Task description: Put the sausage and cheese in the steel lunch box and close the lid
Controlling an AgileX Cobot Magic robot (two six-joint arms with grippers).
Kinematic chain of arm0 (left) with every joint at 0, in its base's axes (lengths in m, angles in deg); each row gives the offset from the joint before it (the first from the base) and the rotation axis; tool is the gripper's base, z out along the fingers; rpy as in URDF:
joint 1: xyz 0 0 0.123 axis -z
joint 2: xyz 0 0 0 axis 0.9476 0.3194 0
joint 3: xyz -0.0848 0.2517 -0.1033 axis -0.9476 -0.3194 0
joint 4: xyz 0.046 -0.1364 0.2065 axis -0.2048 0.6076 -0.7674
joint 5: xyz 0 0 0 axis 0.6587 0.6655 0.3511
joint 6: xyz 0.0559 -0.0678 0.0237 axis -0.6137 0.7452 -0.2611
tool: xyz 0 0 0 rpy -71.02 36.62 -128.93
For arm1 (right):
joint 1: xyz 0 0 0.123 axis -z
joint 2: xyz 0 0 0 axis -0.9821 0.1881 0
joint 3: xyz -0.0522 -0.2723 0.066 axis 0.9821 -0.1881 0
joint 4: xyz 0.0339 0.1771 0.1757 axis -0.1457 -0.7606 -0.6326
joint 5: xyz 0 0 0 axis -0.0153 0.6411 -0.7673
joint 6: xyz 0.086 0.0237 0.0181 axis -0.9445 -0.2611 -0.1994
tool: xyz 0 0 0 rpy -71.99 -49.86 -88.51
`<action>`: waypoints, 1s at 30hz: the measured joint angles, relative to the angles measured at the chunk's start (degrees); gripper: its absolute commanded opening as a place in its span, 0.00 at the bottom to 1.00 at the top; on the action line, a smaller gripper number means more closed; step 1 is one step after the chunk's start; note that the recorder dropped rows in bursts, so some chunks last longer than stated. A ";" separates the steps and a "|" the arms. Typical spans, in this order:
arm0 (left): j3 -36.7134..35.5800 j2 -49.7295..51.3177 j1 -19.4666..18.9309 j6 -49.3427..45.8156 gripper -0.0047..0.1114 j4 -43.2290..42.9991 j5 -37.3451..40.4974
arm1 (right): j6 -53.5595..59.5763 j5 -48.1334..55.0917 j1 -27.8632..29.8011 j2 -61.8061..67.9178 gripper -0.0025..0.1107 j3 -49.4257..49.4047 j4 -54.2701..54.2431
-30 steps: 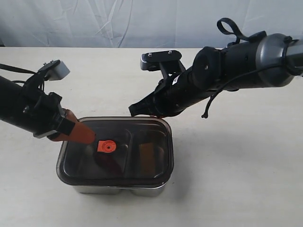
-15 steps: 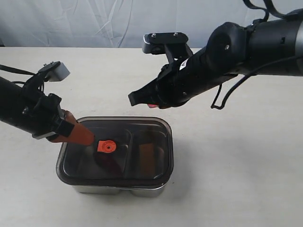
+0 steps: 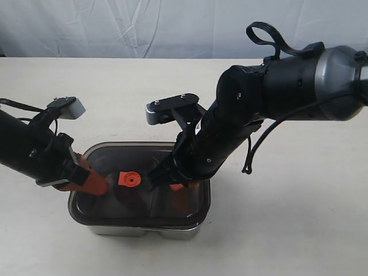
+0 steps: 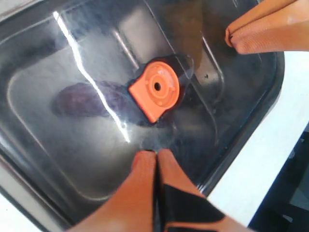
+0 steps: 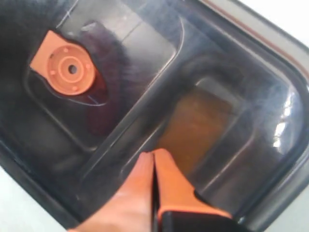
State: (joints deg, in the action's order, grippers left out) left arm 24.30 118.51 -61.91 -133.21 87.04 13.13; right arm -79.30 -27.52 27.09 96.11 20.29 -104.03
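Two grippers to enter first. How do the fingers stand?

— Entry 1, left gripper [image 3: 104, 187]: orange fingers clenched flat together, nothing between them. On my exterior screen the tips rest on the lid [image 3: 115, 210], just beside the orange valve tab [image 3: 130, 179], on its 9 o'clock side. Entry 2, right gripper [image 3: 175, 186]: fingers likewise pressed together and empty, tips down on the lid at 3 o'clock of the tab; its arm lies toward 2 o'clock.

— Container?

— Entry 3, steel lunch box [image 3: 144, 232]: one, standing on the pale table [image 3: 287, 230]. I see only its shiny lower wall at 6 o'clock, below the lid's rim. Entry 4, lid: one, dark and translucent, lying on top of the box and covering all of it. Whether it is snapped fully home I cannot tell.

— Contents?

— Entry 5, sausage [image 4: 79, 99]: one, inside the box, a dim reddish-dark shape through the plastic in the 9 o'clock compartment, partly beneath the tab. Entry 6, cheese [image 5: 198, 121]: one, inside the box, an amber blur through the lid in the 3 o'clock compartment, near my right gripper's tips. Both outlines are too murky for me to say how they lie.
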 measured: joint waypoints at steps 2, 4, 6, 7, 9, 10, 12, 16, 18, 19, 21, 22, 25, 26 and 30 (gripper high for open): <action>-0.33 1.00 0.11 0.00 0.04 0.11 -1.58 | -0.10 0.23 0.00 0.56 0.01 0.22 -0.12; -0.52 1.99 0.11 0.00 0.04 0.74 -2.19 | -0.10 0.32 0.00 0.78 0.01 0.34 -0.12; -0.68 3.27 0.11 0.00 0.04 2.24 -1.82 | -0.10 0.43 0.00 1.05 0.01 0.41 -0.24; -0.68 3.77 0.11 0.00 0.04 3.20 -1.57 | -0.10 0.45 0.00 1.28 0.01 0.47 -0.24; -0.68 4.31 0.11 0.00 0.04 4.10 -1.20 | -0.21 0.45 0.00 1.37 0.01 0.47 -0.24; -0.68 4.45 0.11 0.00 0.04 4.25 -1.06 | -0.21 0.45 0.00 1.37 0.01 0.47 -0.24; -0.68 4.54 0.11 0.00 0.04 4.73 -0.83 | -0.21 0.45 0.00 1.37 0.01 0.47 -0.24; -0.49 4.54 0.11 -0.23 0.04 5.38 -0.10 | -0.21 -0.30 0.00 0.75 0.01 0.47 -0.24; -0.06 4.28 0.11 -0.23 0.04 5.25 0.95 | -0.33 -1.00 0.00 -0.01 0.01 0.36 0.11; 0.23 3.98 0.11 -0.23 0.04 5.03 0.95 | -0.59 -1.31 0.00 -0.32 0.01 0.27 0.11; 0.65 2.93 0.11 -0.31 0.04 4.48 1.06 | -0.75 -2.01 0.00 -1.21 0.01 -0.10 0.35; 0.79 2.23 0.11 -0.31 0.04 4.48 1.06 | -0.97 -2.13 0.00 -1.76 0.01 -0.19 0.77; 1.14 0.01 0.11 -0.31 0.04 4.48 1.06 | -1.37 -3.24 0.00 -3.75 0.01 -0.22 1.68; 1.13 -0.81 0.11 -0.31 0.04 4.48 1.06 | -1.37 -3.51 0.00 -4.65 0.01 -0.22 1.81; 1.13 -3.45 0.11 -0.31 0.04 4.48 1.06 | -2.12 -3.21 0.00 -7.90 0.01 -0.22 1.81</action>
State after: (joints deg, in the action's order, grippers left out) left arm 25.43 115.06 -61.80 -133.53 91.52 14.19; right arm -81.42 -30.73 27.09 88.21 20.07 -102.23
